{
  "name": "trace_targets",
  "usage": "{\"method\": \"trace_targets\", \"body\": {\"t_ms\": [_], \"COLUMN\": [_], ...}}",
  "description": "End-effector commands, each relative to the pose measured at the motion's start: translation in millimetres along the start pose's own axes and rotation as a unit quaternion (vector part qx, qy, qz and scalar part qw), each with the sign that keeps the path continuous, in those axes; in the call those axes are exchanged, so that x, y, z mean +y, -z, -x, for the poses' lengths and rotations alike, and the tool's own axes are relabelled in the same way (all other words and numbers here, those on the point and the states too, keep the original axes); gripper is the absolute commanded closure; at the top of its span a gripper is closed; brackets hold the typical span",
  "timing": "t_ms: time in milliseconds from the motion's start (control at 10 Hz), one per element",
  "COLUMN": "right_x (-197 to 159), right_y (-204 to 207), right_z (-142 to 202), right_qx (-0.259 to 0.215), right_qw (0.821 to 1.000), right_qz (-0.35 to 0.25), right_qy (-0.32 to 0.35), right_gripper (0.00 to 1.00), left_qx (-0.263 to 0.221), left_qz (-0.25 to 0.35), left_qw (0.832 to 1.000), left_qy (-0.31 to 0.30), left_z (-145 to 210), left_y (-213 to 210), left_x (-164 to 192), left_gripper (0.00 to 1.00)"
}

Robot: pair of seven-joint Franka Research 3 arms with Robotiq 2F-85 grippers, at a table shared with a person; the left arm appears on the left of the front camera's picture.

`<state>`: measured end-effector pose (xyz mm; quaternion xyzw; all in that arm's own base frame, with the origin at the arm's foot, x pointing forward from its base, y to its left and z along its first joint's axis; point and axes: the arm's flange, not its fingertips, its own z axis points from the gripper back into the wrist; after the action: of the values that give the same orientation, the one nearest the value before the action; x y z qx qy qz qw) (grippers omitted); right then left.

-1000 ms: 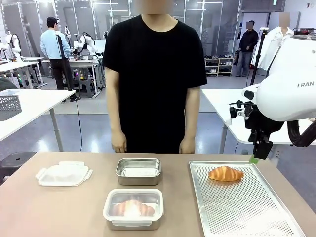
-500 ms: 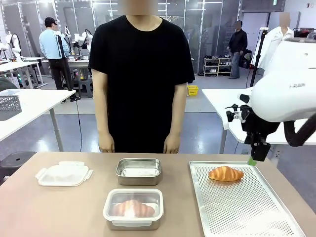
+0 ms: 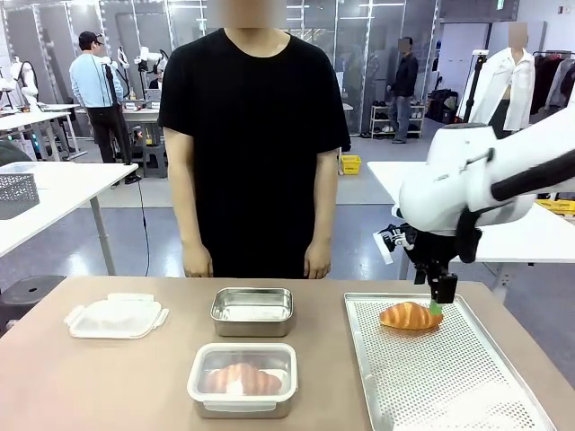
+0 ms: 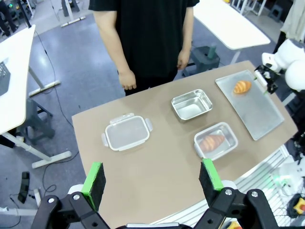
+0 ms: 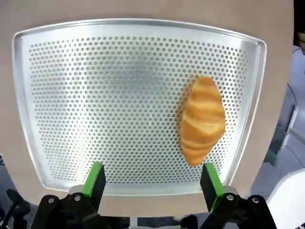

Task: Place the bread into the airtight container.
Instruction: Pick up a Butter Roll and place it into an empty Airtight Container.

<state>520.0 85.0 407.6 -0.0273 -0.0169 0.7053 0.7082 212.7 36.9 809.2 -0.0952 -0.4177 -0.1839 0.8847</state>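
Right end effector, fingers apart, has swung in from beyond the tray to hang just over the bread, which lies on the tray, well apart from the empty container; I judge the pickup imminent.

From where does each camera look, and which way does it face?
Front: at the near side of the table, faces the person; right arm and right claw show.
Left wrist: high, looks down at the table; open left claw below.
Right wrist: above the tray, looks down; right claw open below.
All share the tray's bread.
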Motion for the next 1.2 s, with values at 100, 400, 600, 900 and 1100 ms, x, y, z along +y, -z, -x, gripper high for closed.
{"method": "trace_targets", "body": {"t_ms": [100, 400, 600, 900, 1100], "right_x": [-40, -60, -70, -84, -89], "right_y": [14, 45, 61, 87, 100], "right_z": [-1, -5, -2, 4, 5], "right_qx": [-0.009, -0.003, -0.014, -0.021, -0.029], "right_qw": [1.000, 1.000, 0.999, 0.999, 0.998], "right_qz": [-0.017, -0.020, -0.028, -0.033, -0.053], "right_qy": [0.001, 0.014, 0.025, 0.032, 0.037], "right_gripper": [0.00, 0.00, 0.00, 0.00, 0.00], "left_qx": [0.000, 0.000, 0.000, 0.000, 0.000], "left_qz": [0.000, 0.000, 0.000, 0.000, 0.000], "left_qw": [1.000, 1.000, 1.000, 1.000, 1.000], "left_qy": [0.001, 0.001, 0.001, 0.001, 0.001], "left_z": [-1, -1, -1, -1, -1], "left_y": [0, 0, 0, 0, 0], "left_x": [0, 0, 0, 0, 0], "left_gripper": [0.00, 0.00, 0.00, 0.00, 0.00]}}
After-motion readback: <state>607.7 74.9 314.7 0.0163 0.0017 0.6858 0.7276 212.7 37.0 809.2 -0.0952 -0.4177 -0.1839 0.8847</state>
